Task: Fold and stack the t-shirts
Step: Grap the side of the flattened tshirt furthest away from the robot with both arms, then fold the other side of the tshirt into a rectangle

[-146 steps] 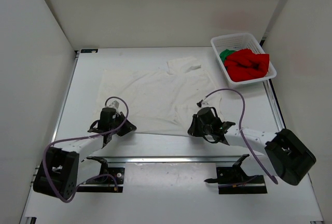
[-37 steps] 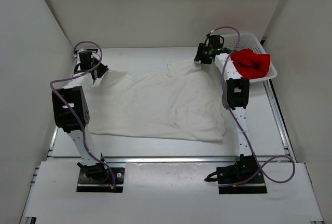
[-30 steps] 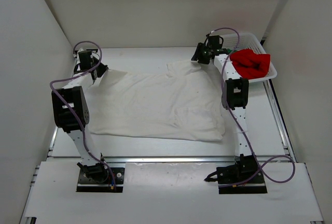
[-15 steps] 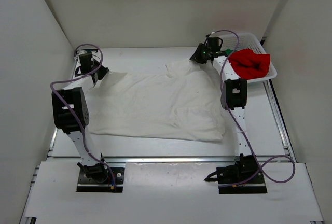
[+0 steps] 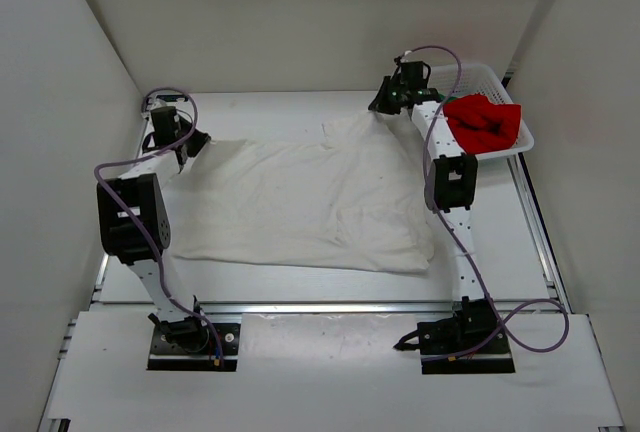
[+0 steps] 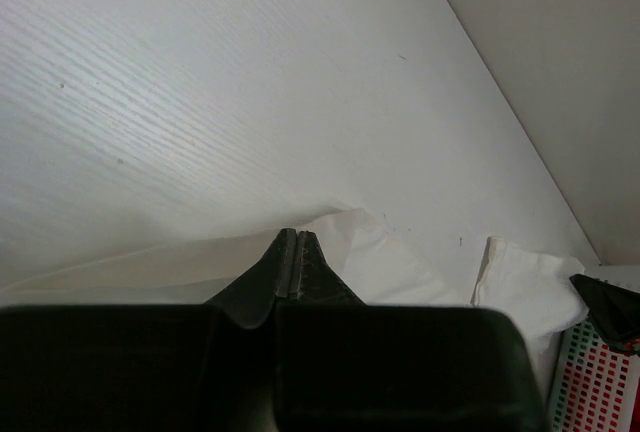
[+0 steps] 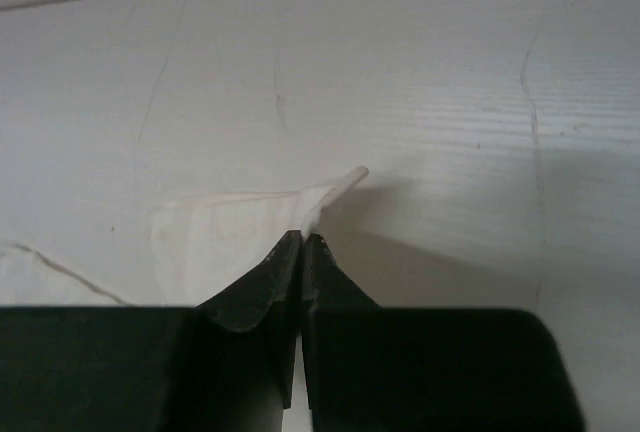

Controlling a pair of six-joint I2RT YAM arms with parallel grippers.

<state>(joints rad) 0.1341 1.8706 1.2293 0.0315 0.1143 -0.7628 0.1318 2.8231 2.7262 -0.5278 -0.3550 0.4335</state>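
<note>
A white t-shirt [image 5: 300, 192] lies spread across the table, its near edge doubled over. At the far left, my left gripper [image 5: 192, 142] is shut on the shirt's far left corner; in the left wrist view its jaws [image 6: 290, 238] meet with white cloth [image 6: 380, 262] around them. My right gripper [image 5: 384, 107] is shut on the shirt's far right corner, and a flap of cloth [image 7: 240, 227] sticks out past its closed tips [image 7: 302, 238]. A red t-shirt [image 5: 483, 122] lies bunched in the basket.
A white mesh basket [image 5: 470, 76] stands at the far right corner, right next to the right gripper, and its mesh [image 6: 600, 382] shows in the left wrist view. White walls close in the table on the left, back and right. Both arms reach far forward from their bases.
The right gripper's jaws closed on the white shirt's far right corner and pulled it slightly toward the back. The left gripper moved far toward the back and closed on the far left corner.
</note>
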